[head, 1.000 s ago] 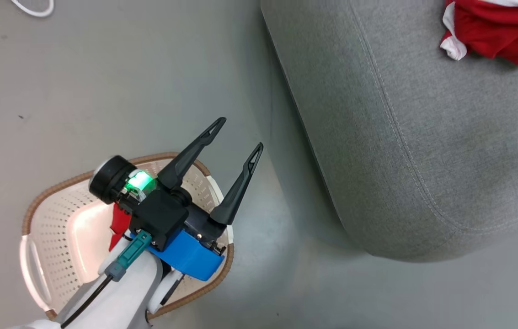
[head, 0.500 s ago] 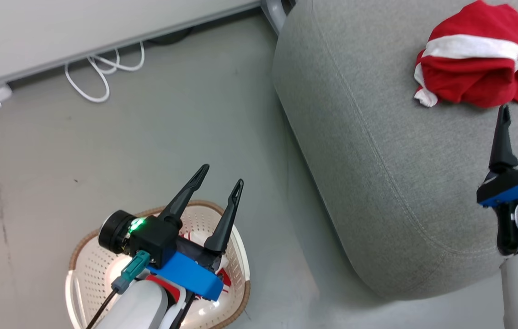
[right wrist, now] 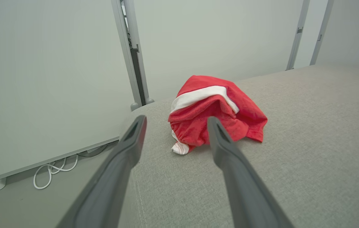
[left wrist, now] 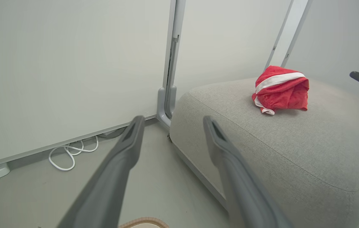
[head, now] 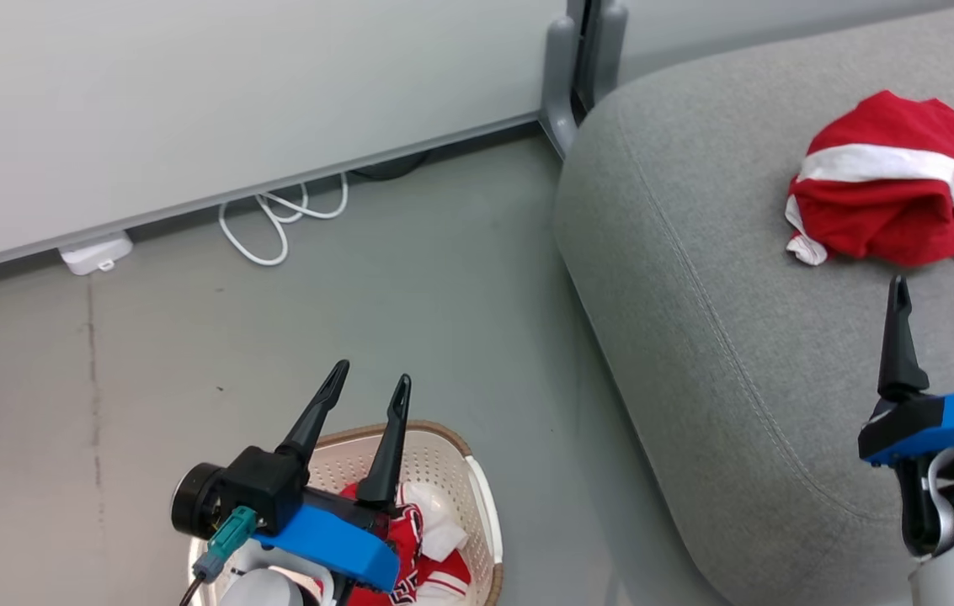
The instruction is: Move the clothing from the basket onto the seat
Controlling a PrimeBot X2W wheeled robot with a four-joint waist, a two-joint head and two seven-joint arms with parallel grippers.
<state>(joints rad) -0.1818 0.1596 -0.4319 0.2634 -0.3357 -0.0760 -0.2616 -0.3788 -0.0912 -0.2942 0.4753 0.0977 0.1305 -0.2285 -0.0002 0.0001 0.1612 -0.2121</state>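
Note:
A crumpled red garment with a white stripe (head: 898,181) (left wrist: 280,88) (right wrist: 214,110) lies on the light-grey seat (head: 738,337) (left wrist: 293,152) (right wrist: 293,164). More red and white clothing (head: 422,547) sits in the cream basket (head: 443,459) with a brown rim, at the bottom of the head view. My left gripper (head: 371,379) (left wrist: 173,122) hangs open and empty above the basket. My right gripper (head: 931,290) (right wrist: 176,122) is open and empty over the seat, just short of the red garment there.
A pale wall panel (head: 232,93) runs along the back, with a grey post foot (head: 565,76) beside the seat's corner. White cable loops (head: 279,223) and a small white box (head: 96,252) lie on the grey floor (head: 190,337) by the wall.
The head camera has tilted up, so the wall, cable and whole garment on the seat came into view. The right gripper now shows over the seat. Both grippers stay open.

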